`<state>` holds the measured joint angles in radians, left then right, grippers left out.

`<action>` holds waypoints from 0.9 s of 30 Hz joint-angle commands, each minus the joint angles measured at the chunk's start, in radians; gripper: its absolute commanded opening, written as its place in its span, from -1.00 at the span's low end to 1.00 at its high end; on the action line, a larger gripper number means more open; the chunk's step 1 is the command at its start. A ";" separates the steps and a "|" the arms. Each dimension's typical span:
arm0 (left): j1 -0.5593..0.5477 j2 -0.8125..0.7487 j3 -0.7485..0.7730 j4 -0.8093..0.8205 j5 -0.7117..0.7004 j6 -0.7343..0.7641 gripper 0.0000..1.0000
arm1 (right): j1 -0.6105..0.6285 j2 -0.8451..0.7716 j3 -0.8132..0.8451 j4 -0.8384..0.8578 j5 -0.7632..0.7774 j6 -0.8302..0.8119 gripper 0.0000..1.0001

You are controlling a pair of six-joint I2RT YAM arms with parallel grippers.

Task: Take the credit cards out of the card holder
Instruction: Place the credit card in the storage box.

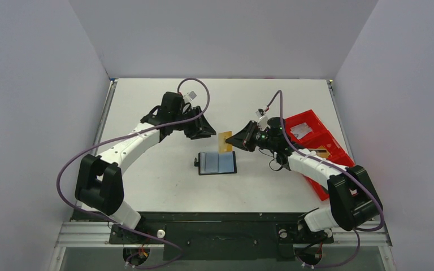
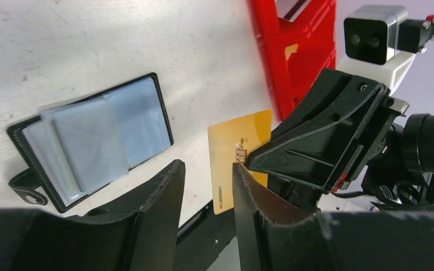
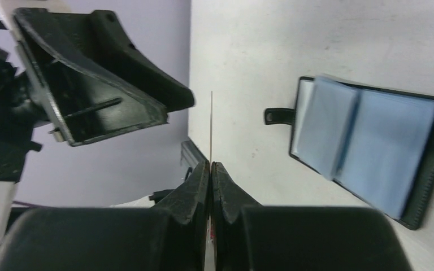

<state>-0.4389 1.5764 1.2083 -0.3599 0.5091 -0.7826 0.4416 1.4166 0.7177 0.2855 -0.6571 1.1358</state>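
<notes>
- The card holder (image 1: 217, 162) lies open and flat on the white counter (image 1: 164, 186), nearest the arm bases and roughly midway between the two arms.
- Its blue-grey clear sleeves (image 2: 99, 135) face up. In the left wrist view one sleeve is lifted slightly off the others.
- Its small black closing tab (image 1: 196, 163) sticks out on the left side, resting on the counter.
- Just beyond the holder's far edge, a yellow card (image 1: 225, 141) stands on edge in the air, clear of the holder.
- The right gripper (image 3: 211, 164) is pressed together on that card, and the right wrist view shows it as a thin line rising from between the closed fingers (edge-on, so no print is readable there).
- The left gripper (image 2: 206, 166) is spread. One finger (image 2: 254, 209) sits close in front of the card's lower part, and the other finger stands apart from the card.
- From above, the two grippers point toward each other, with the card between them.
- The red tray (image 1: 333, 141) sits at the right side of the counter, behind the right arm. A flat yellowish item shows in one compartment, too small to identify.
</notes>
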 commanded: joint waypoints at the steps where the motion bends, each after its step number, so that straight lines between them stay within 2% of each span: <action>1: 0.005 -0.044 -0.024 0.099 0.120 -0.018 -0.32 | 0.019 -0.029 0.017 0.202 -0.082 0.088 -1.00; 11: 0.009 -0.066 -0.092 0.233 0.216 -0.092 -0.32 | 0.054 0.011 0.034 0.285 -0.109 0.141 -1.00; 15: 0.017 -0.067 -0.121 0.293 0.252 -0.137 -0.39 | 0.059 0.025 0.033 0.296 -0.110 0.147 -1.00; 17: 0.019 -0.069 -0.130 0.319 0.266 -0.157 -0.48 | 0.060 0.031 0.031 0.302 -0.111 0.148 -1.00; 19: 0.022 -0.069 -0.135 0.333 0.276 -0.169 -0.66 | 0.060 0.035 0.030 0.304 -0.111 0.147 -1.00; 21: 0.024 -0.070 -0.140 0.343 0.283 -0.186 -0.94 | 0.060 0.040 0.029 0.304 -0.109 0.147 -1.00; 23: 0.025 -0.071 -0.148 0.374 0.289 -0.201 -1.00 | 0.062 0.045 0.029 0.303 -0.105 0.146 -0.87; 24: 0.025 -0.071 -0.153 0.389 0.290 -0.206 -1.00 | 0.063 0.045 0.028 0.302 -0.104 0.144 -0.63; 26: 0.025 -0.072 -0.165 0.418 0.291 -0.233 -1.00 | 0.070 0.045 0.029 0.305 -0.099 0.141 -0.33; 27: 0.025 -0.070 -0.170 0.449 0.292 -0.257 -1.00 | 0.083 0.047 0.030 0.304 -0.095 0.139 -0.27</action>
<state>-0.4118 1.5352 1.0580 -0.0402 0.7765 -0.9810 0.4961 1.4609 0.7177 0.5018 -0.7486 1.2888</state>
